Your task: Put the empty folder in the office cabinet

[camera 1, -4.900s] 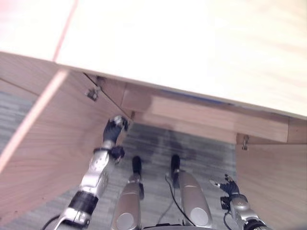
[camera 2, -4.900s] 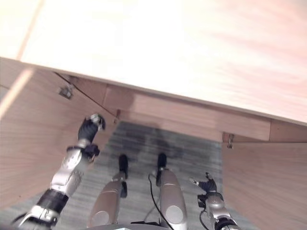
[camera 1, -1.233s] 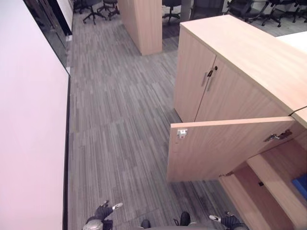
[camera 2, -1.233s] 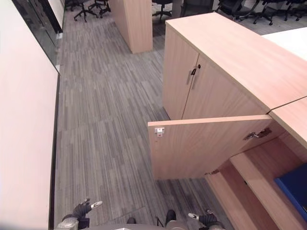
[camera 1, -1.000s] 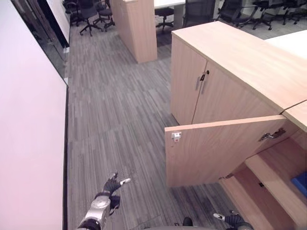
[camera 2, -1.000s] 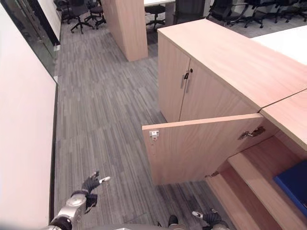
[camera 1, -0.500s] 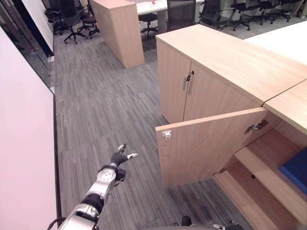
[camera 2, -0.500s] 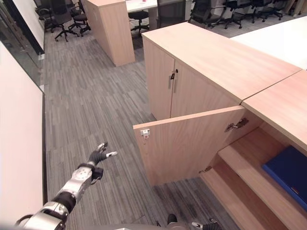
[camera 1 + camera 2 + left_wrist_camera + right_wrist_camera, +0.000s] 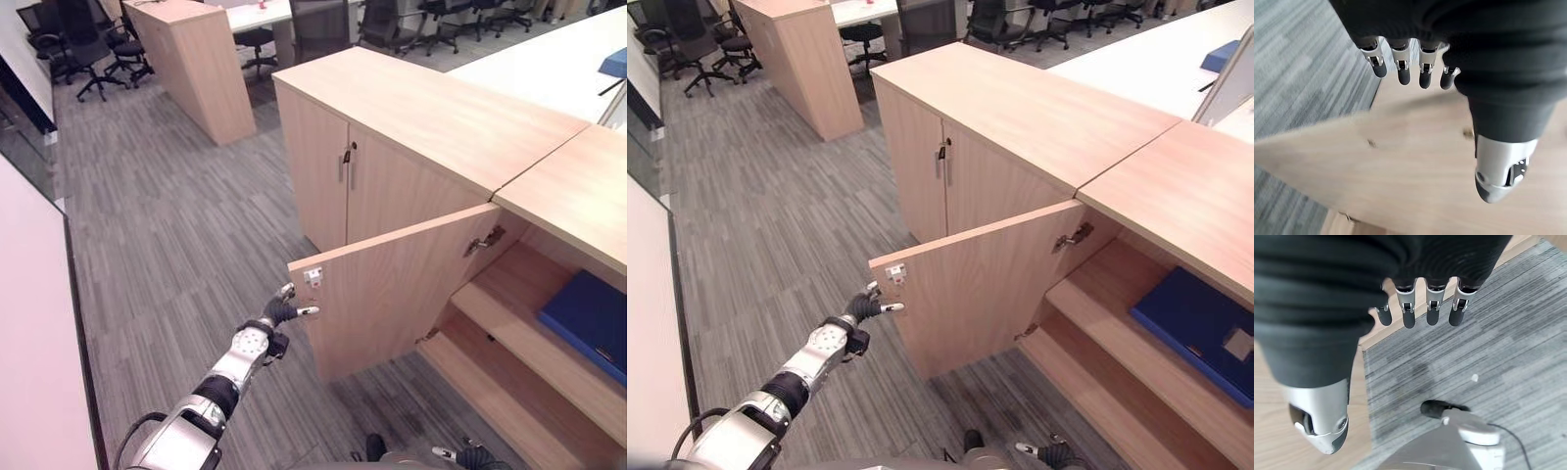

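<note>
A blue folder lies flat on the upper shelf inside the open wooden cabinet at the right. The cabinet's left door stands wide open. My left hand reaches out just beside the free edge of that door, below its small metal latch, open with its fingers straight and nothing held; the door's wooden panel shows past them. Low at the bottom edge, my right hand is open over the carpet, its fingers holding nothing.
A closed two-door cabinet adjoins the open one on the far side. Another wooden cabinet and office chairs stand at the back. A pale wall panel runs along the left. Grey carpet lies between.
The whole picture has swung round as the camera moved. My left arm has risen and stretched forward until its hand is at the open door's free edge.
</note>
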### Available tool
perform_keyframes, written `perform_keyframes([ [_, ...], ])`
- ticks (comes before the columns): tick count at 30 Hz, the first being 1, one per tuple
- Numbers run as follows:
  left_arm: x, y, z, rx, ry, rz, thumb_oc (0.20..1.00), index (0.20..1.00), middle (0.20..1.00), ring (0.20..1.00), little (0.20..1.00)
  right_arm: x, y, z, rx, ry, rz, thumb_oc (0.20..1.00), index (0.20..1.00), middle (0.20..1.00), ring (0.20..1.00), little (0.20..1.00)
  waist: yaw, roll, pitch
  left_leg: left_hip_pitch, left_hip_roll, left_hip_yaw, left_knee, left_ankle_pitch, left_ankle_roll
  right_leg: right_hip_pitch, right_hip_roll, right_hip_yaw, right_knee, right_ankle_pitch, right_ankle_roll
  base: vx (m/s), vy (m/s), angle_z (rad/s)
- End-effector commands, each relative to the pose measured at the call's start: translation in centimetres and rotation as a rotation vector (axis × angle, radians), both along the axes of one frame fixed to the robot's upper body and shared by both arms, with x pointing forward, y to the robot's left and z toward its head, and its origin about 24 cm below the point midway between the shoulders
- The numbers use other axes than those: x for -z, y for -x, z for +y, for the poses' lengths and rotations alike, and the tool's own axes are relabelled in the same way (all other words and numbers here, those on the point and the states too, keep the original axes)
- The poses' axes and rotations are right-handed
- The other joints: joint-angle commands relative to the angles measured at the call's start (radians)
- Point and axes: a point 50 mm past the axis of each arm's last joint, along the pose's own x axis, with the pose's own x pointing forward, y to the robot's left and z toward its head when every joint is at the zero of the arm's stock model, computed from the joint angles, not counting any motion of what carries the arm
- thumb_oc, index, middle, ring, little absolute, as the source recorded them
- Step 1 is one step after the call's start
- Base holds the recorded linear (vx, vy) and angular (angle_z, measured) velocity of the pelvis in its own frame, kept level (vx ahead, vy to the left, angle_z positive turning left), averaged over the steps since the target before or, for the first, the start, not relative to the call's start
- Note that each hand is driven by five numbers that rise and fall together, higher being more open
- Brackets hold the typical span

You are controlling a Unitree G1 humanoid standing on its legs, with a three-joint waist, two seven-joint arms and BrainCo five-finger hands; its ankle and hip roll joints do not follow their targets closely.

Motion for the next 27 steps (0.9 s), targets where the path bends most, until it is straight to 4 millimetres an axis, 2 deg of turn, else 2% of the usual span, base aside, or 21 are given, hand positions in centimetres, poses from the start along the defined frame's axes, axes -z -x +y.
perform_keyframes([
  [1, -1.4, -1.2, -0.6, 0.055, 0.008, -0.064, 1.000, 1.000, 1.000, 1.000, 1.000, -0.1, 0.2, -0.6, -0.023, 0.033, 0.029, 1.000, 1.000, 1.000, 1.000, 1.000, -0.017, -0.048, -0.016, -0.017, 0.022, -0.019, 0.001, -0.002, -0.078, 0.097, -0.067, -0.016, 0.026, -0.079, 0.119, 0.00, -0.046, 0.01],
  [4, -1.4, -0.6, -1.9, 0.122, 0.030, -0.067, 1.000, 1.000, 1.000, 1.000, 1.000, -0.3, 0.4, -1.5, 0.037, 0.049, 0.021, 1.000, 1.000, 1.000, 1.000, 1.000, -0.021, -0.043, -0.008, -0.022, 0.028, -0.025, 0.001, 0.003, -0.081, 0.091, -0.063, -0.018, 0.029, -0.085, 0.116, -0.01, -0.053, 0.02],
  [7, -1.8, -0.4, -2.6, 0.175, 0.044, -0.085, 1.000, 1.000, 1.000, 1.000, 1.000, -1.4, -1.0, -3.5, 0.121, 0.088, -0.057, 1.000, 1.000, 1.000, 1.000, 1.000, -0.022, -0.035, 0.011, -0.033, 0.040, -0.032, 0.006, 0.015, -0.089, 0.080, -0.052, -0.015, 0.035, -0.096, 0.109, -0.06, -0.054, 0.00],
  [8, -1.8, -0.4, -2.6, 0.176, 0.044, -0.085, 1.000, 1.000, 1.000, 1.000, 1.000, -1.4, -1.0, -3.5, 0.122, 0.088, -0.058, 1.000, 1.000, 1.000, 1.000, 1.000, -0.022, -0.034, 0.012, -0.033, 0.041, -0.032, 0.006, 0.015, -0.089, 0.080, -0.052, -0.015, 0.035, -0.096, 0.109, -0.10, -0.012, 0.01],
  [10, -2.4, -0.8, -2.8, 0.184, 0.047, -0.105, 1.000, 1.000, 1.000, 1.000, 1.000, -2.3, -2.4, -4.6, 0.155, 0.115, -0.121, 1.000, 1.000, 1.000, 1.000, 1.000, -0.017, -0.038, 0.036, -0.063, 0.047, -0.045, 0.035, 0.033, -0.097, 0.071, -0.055, -0.012, 0.045, -0.099, 0.105, -0.14, -0.005, 0.00],
  [11, -2.9, -1.2, -2.7, 0.188, 0.041, -0.127, 1.000, 1.000, 1.000, 1.000, 1.000, -3.3, -4.4, -5.5, 0.176, 0.133, -0.203, 1.000, 1.000, 1.000, 1.000, 1.000, -0.009, -0.047, 0.046, -0.094, 0.039, -0.082, 0.091, 0.013, -0.100, 0.052, -0.056, -0.001, 0.063, -0.097, 0.100, -0.12, -0.003, -0.03],
  [12, -2.9, -1.2, -2.7, 0.187, 0.041, -0.128, 1.000, 1.000, 1.000, 1.000, 1.000, -3.3, -4.4, -5.5, 0.176, 0.133, -0.204, 1.000, 1.000, 1.000, 1.000, 1.000, -0.010, -0.046, 0.046, -0.098, 0.040, -0.083, 0.097, 0.010, -0.099, 0.050, -0.056, -0.002, 0.065, -0.098, 0.100, -0.14, 0.004, -0.03],
  [13, -3.1, -1.4, -2.6, 0.184, 0.039, -0.135, 1.000, 1.000, 1.000, 1.000, 1.000, -3.9, -5.4, -5.8, 0.181, 0.141, -0.239, 1.000, 1.000, 1.000, 1.000, 1.000, -0.003, -0.052, 0.055, -0.117, 0.029, -0.128, 0.131, -0.003, -0.102, 0.035, -0.060, 0.009, 0.078, -0.096, 0.099, -0.11, 0.014, -0.06],
  [14, -3.5, -1.6, -2.2, 0.166, 0.047, -0.150, 1.000, 1.000, 1.000, 1.000, 1.000, -4.9, -7.2, -6.3, 0.188, 0.152, -0.301, 1.000, 1.000, 1.000, 1.000, 1.000, 0.015, -0.056, 0.065, -0.126, 0.002, -0.217, 0.168, -0.040, -0.099, 0.014, -0.058, 0.034, 0.098, -0.095, 0.098, -0.14, 0.012, -0.16],
  [15, -3.5, -1.5, -1.9, 0.158, 0.052, -0.153, 1.000, 1.000, 1.000, 1.000, 1.000, -5.3, -8.0, -6.4, 0.191, 0.152, -0.333, 1.000, 1.000, 1.000, 1.000, 1.000, 0.023, -0.059, 0.062, -0.136, -0.025, -0.284, 0.185, -0.061, -0.096, -0.008, -0.058, 0.060, 0.109, -0.090, 0.097, -0.11, 0.027, -0.31],
  [16, -3.4, -1.3, -1.5, 0.139, 0.069, -0.148, 1.000, 1.000, 1.000, 1.000, 1.000, -6.0, -9.2, -6.6, 0.201, 0.149, -0.382, 1.000, 1.000, 1.000, 1.000, 1.000, 0.030, -0.061, 0.060, -0.122, -0.044, -0.346, 0.186, -0.093, -0.086, -0.029, -0.054, 0.101, 0.126, -0.091, 0.095, -0.05, 0.101, -1.10],
  [17, -3.2, -0.8, -1.5, 0.144, 0.083, -0.143, 1.000, 1.000, 1.000, 1.000, 1.000, -6.7, -9.9, -6.9, 0.208, 0.153, -0.422, 1.000, 1.000, 1.000, 1.000, 1.000, 0.033, -0.049, 0.059, -0.106, -0.062, -0.418, 0.182, -0.110, -0.071, -0.053, -0.041, 0.159, 0.147, -0.092, 0.095, -0.02, 0.103, -1.47],
  [19, -3.2, -0.4, -1.5, 0.152, 0.105, -0.140, 1.000, 1.000, 1.000, 1.000, 1.000, -7.0, -10.1, -7.1, 0.214, 0.153, -0.439, 1.000, 1.000, 1.000, 1.000, 1.000, 0.031, -0.044, 0.056, -0.095, -0.058, -0.423, 0.161, -0.115, -0.063, -0.062, -0.035, 0.175, 0.152, -0.094, 0.096, -0.02, 0.094, -1.14],
  [20, -3.1, -0.1, -1.6, 0.157, 0.122, -0.137, 1.000, 1.000, 1.000, 1.000, 1.000, -7.1, -10.3, -7.2, 0.215, 0.152, -0.447, 1.000, 1.000, 1.000, 1.000, 1.000, 0.027, -0.041, 0.050, -0.080, -0.052, -0.408, 0.142, -0.118, -0.056, -0.065, -0.033, 0.187, 0.149, -0.088, 0.101, -0.09, 0.140, -0.43],
  [21, -3.4, 0.1, -1.4, 0.143, 0.166, -0.147, 1.000, 1.000, 1.000, 1.000, 1.000, -7.8, -11.3, -7.1, 0.205, 0.153, -0.486, 1.000, 1.000, 1.000, 1.000, 1.000, 0.024, -0.042, 0.044, -0.058, -0.045, -0.373, 0.112, -0.121, -0.047, -0.088, -0.027, 0.218, 0.140, -0.058, 0.119, -0.07, 0.106, -0.50],
  [22, -3.4, 0.1, -1.4, 0.143, 0.166, -0.147, 1.000, 1.000, 1.000, 1.000, 1.000, -7.8, -11.3, -7.1, 0.205, 0.153, -0.486, 1.000, 1.000, 1.000, 1.000, 1.000, 0.025, -0.042, 0.044, -0.057, -0.045, -0.372, 0.111, -0.121, -0.047, -0.088, -0.027, 0.219, 0.140, -0.058, 0.119, -0.13, 0.096, -0.82],
  [24, -4.1, 0.1, -1.2, 0.145, 0.196, -0.169, 1.000, 1.000, 1.000, 1.000, 1.000, -8.6, -12.9, -6.4, 0.178, 0.145, -0.550, 1.000, 1.000, 1.000, 1.000, 1.000, 0.030, -0.049, 0.047, -0.046, -0.039, -0.321, 0.079, -0.119, -0.035, -0.131, -0.020, 0.231, 0.126, -0.017, 0.143, -0.19, 0.030, -0.94],
  [27, -5.1, -0.3, -0.4, 0.112, 0.214, -0.218, 1.000, 1.000, 1.000, 1.000, 1.000, -9.8, -15.2, -5.1, 0.117, 0.127, -0.634, 1.000, 1.000, 1.000, 1.000, 1.000, 0.026, -0.074, 0.074, -0.056, -0.040, -0.231, 0.063, -0.108, -0.034, -0.205, -0.031, 0.197, 0.125, 0.073, 0.188, -0.27, -0.052, -0.98],
])
